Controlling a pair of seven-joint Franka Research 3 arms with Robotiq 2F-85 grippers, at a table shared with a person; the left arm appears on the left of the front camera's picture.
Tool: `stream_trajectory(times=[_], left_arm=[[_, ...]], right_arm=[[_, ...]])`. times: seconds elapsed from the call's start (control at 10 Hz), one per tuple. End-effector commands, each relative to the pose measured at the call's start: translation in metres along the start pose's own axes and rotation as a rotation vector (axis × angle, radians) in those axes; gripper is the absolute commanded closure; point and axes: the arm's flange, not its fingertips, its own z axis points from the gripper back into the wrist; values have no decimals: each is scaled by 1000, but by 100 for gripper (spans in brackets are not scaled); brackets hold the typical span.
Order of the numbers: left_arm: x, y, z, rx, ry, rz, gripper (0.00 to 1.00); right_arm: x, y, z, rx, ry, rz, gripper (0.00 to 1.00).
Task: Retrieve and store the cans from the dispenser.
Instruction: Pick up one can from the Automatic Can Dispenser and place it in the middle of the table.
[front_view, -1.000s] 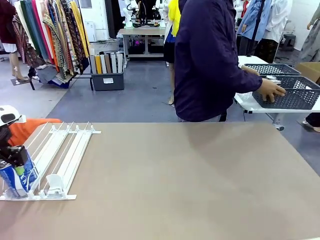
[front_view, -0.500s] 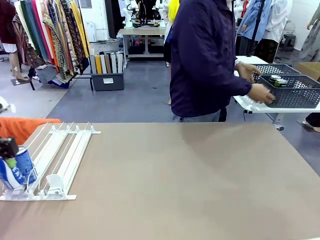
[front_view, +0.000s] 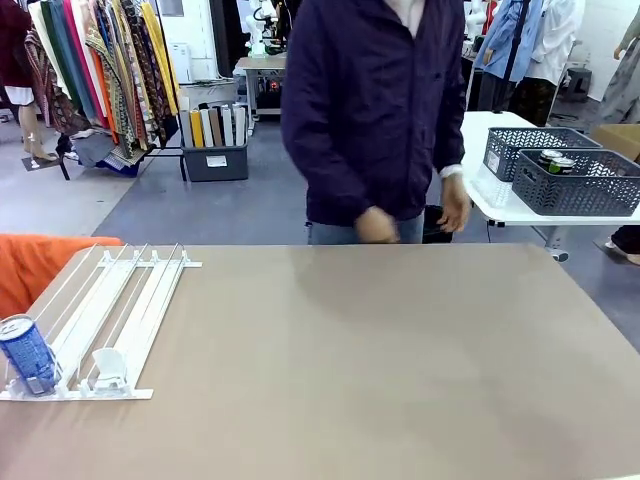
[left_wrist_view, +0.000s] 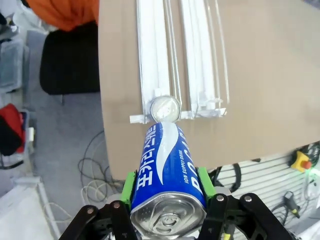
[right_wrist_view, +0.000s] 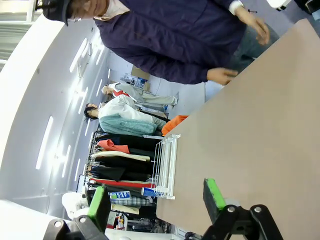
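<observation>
Since a second ago the left gripper (left_wrist_view: 167, 184) has lifted away from the dispenser (front_view: 120, 310), and the person (front_view: 370, 110) has turned from the baskets (front_view: 575, 185) to face the table (front_view: 380, 360). The left wrist view shows what the front view lacks: fingers closed on a blue can (left_wrist_view: 170, 165), held above the rack. A second can (front_view: 27, 353) stands at the front lip. The right gripper (right_wrist_view: 156, 197) hangs with fingers spread and empty. One can is retrieved but unstored and one is left; the near basket possibly holds cans.
</observation>
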Motion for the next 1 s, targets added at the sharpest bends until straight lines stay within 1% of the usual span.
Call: stream_trajectory(times=[0.0,0.1,0.2,0.3,0.6,0.7,0.8,0.9], left_arm=[[9,12,1,-80,-66,51,100],[10,14,-5,-93,-42,46,100],[8,19,-13,-91,-19,71,100],[3,15,8,-61,-42,46,100],[3,15,8,-61,-42,46,100],[5,16,-1,-66,-25,60,100],[8,-13,-2,-73,-40,145,100],[21,-52,-8,-87,-26,160,100]], right_arm=[[2,1,-1,20,-11,22,0],[2,1,-1,20,-11,22,0],[2,1,-1,20,-11,22,0],[2,1,-1,20,-11,22,0],[2,1,-1,20,-11,22,0],[2,1,-1,20,-11,22,0],[2,1,-1,20,-11,22,0],[2,1,-1,20,-11,22,0]])
